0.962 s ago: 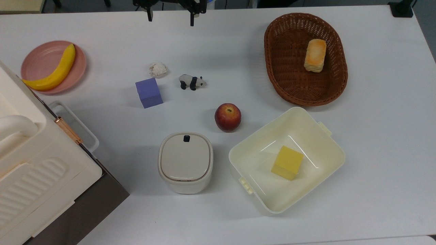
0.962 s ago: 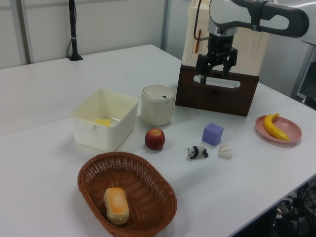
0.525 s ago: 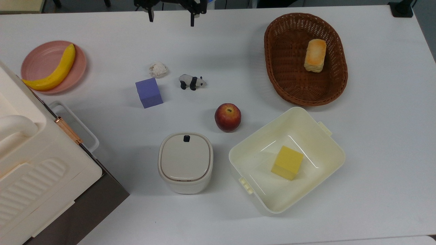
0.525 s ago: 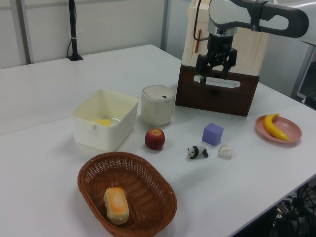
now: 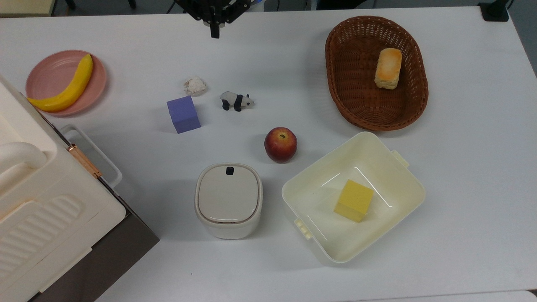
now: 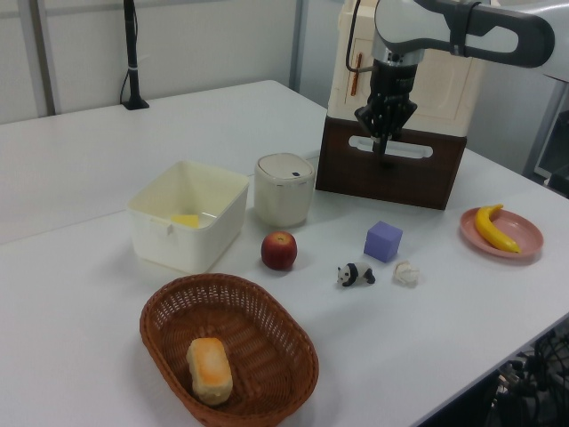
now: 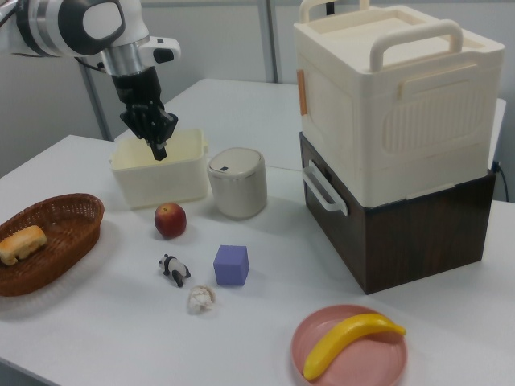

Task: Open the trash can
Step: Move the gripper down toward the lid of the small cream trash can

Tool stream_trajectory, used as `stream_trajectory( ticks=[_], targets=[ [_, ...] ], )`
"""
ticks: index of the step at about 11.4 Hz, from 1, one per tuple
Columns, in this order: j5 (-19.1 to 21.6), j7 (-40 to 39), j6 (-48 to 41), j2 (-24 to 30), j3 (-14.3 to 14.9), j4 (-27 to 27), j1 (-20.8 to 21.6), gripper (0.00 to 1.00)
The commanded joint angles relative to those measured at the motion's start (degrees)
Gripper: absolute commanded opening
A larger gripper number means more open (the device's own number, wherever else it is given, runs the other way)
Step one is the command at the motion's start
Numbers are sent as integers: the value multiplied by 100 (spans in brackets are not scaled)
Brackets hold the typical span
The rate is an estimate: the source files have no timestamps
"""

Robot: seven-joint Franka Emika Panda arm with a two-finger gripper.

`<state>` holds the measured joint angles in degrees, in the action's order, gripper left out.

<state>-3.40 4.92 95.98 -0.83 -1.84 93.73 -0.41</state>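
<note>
We are watching the end effector [image 5: 215, 31] hanging high at the twelve o'clock edge of the top view, fingers pressed together and holding nothing, well apart from the trash can [image 5: 228, 200]. The can is sitting at about six o'clock on the counter [image 5: 461, 176], lid down, its black button [image 5: 230, 170] facing twelve o'clock.

We are judging the button a small target: a descent landing slightly off would be pressing bare lid and leaving it latched. A push with sideways force could be sliding the light can toward the cream tub [image 5: 353, 197] at its three o'clock. The apple [image 5: 280, 144], at the can's one o'clock, is lying near the approach path and could be knocked rolling.

Against half a second ago, the fingers, then spread, are now meeting; the objects are sitting unchanged.
</note>
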Motion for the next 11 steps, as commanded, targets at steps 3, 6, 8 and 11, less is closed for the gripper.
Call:
stream_trajectory(
  ticks=[3,6,8,11],
  targets=[
    [129,61,1137,-347,-27,49,6,0],
    [103,422,2090,-1127,-44,-335,-3,0],
    [76,413,2546,-1787,-44,-871,-12,0],
    [50,396,3364,-2246,-44,-1067,-21,0]
  ],
)
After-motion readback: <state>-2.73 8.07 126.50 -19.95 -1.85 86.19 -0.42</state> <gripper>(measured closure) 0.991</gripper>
